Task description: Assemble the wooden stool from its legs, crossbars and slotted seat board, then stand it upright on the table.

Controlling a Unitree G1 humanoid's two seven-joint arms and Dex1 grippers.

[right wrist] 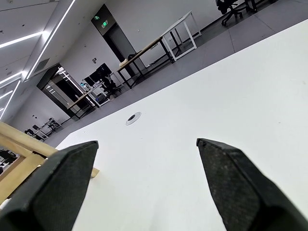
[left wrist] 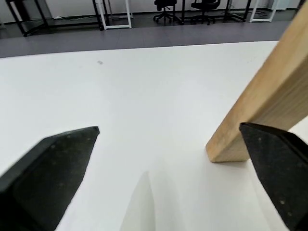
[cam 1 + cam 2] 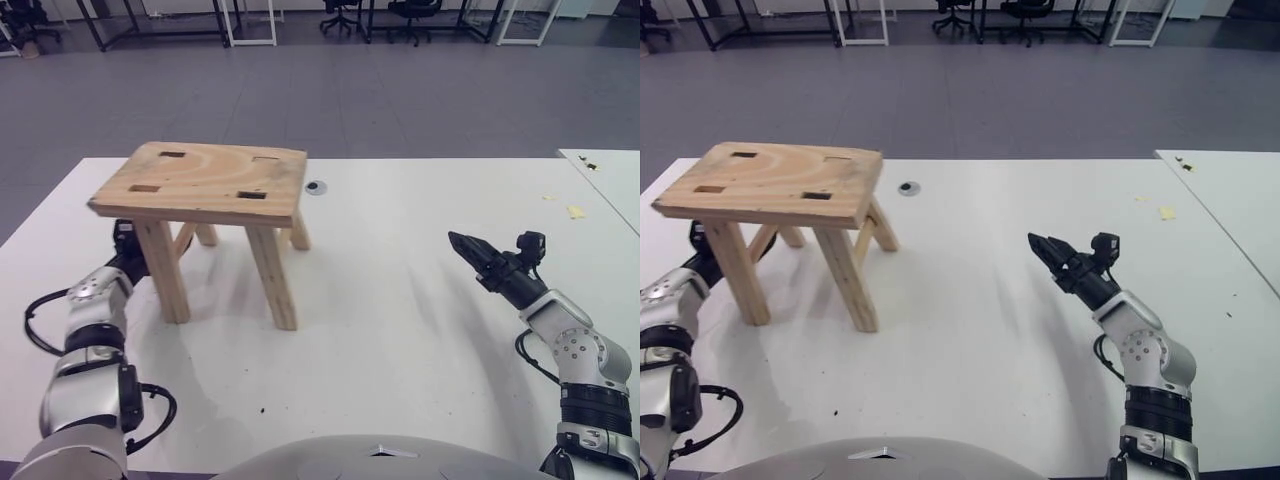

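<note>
Bright, even overhead light, ceiling strips (image 1: pixel 24 39) glowing, soft shadows beneath stool (image 3: pixel 200 185) on table (image 3: pixel 400 330)

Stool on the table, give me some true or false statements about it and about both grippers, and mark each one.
1. The stool stands upright on the table. True.
2. The right gripper holds a crossbar. False: it is open and holds nothing, out to the right of the stool.
3. The left gripper is open next to a stool leg. True.
4. The seat board lies flat on the tabletop. False: it sits on top of the legs, slots facing up.
5. A small round disc lies on the table beyond the stool. True.
</note>
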